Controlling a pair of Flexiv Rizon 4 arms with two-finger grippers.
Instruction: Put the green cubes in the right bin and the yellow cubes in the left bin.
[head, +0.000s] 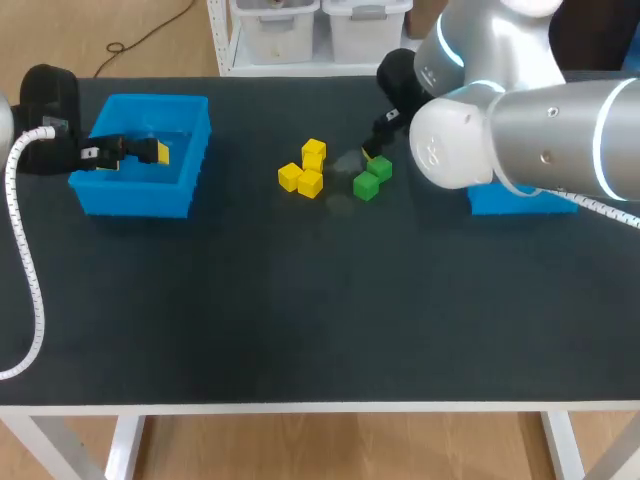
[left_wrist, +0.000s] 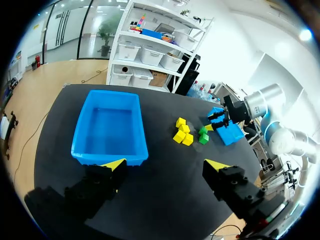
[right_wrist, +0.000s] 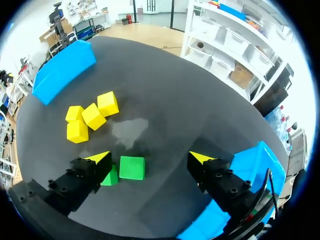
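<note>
Dark table (head: 300, 330): broad bare stretch from cubes to near edge, also btwn left bin (head: 130, 195) and yellow cubes (head: 303, 170). Yellow cubes bunched mid-table, touching. Green cubes (head: 372, 178) just beside them, two touching, pair lying diagonal. Right gripper (right_wrist: 150, 157) above green pair, jaws wide apart, gripping nothing; one green cube btwn its fingers. Right bin (head: 510, 203) mostly hidden under right arm. Left gripper (left_wrist: 165, 164) at left bin, jaws wide, empty; bin's long axis runs ahead of it.

You see a dark table (head: 300, 320) carrying a blue left bin (head: 130, 205) near one end, a blue right bin (head: 510, 203) near the other, and between them a cluster of yellow cubes (head: 303, 172) near two green cubes (head: 371, 178) lying side by side.
</note>
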